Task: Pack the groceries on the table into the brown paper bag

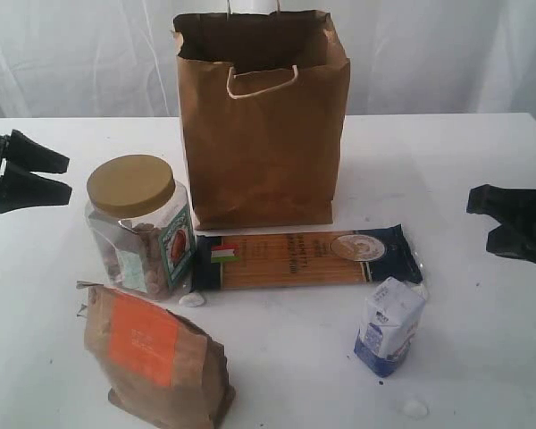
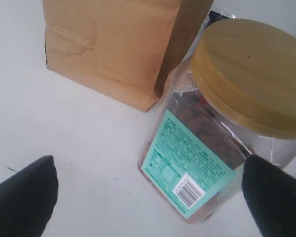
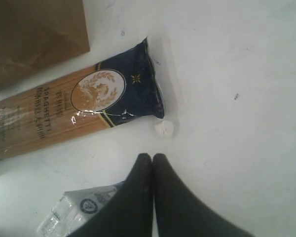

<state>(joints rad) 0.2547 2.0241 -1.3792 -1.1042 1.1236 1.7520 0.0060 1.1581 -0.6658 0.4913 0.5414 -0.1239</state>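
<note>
The brown paper bag (image 1: 259, 125) stands upright and open at the back middle of the table (image 1: 482, 357). In front of it lies the dark spaghetti packet (image 1: 304, 259) (image 3: 89, 106). The clear gold-lidded jar (image 1: 138, 223) (image 2: 227, 113) stands to the bag's left front. A brown pouch with an orange label (image 1: 156, 353) stands near the front left, and a small white-blue carton (image 1: 389, 326) (image 3: 74, 212) at the front right. My left gripper (image 1: 70, 177) (image 2: 148, 160) is wide open beside the jar, holding nothing. My right gripper (image 1: 482, 219) (image 3: 153, 157) is shut and empty, near the carton.
Small white crumbs lie by the jar (image 1: 192, 300), near the front edge (image 1: 414, 408) and at the spaghetti packet's end (image 3: 164, 128). The bag (image 2: 113, 44) (image 3: 34, 34) rises close behind both grippers' reach. A white curtain backs the table.
</note>
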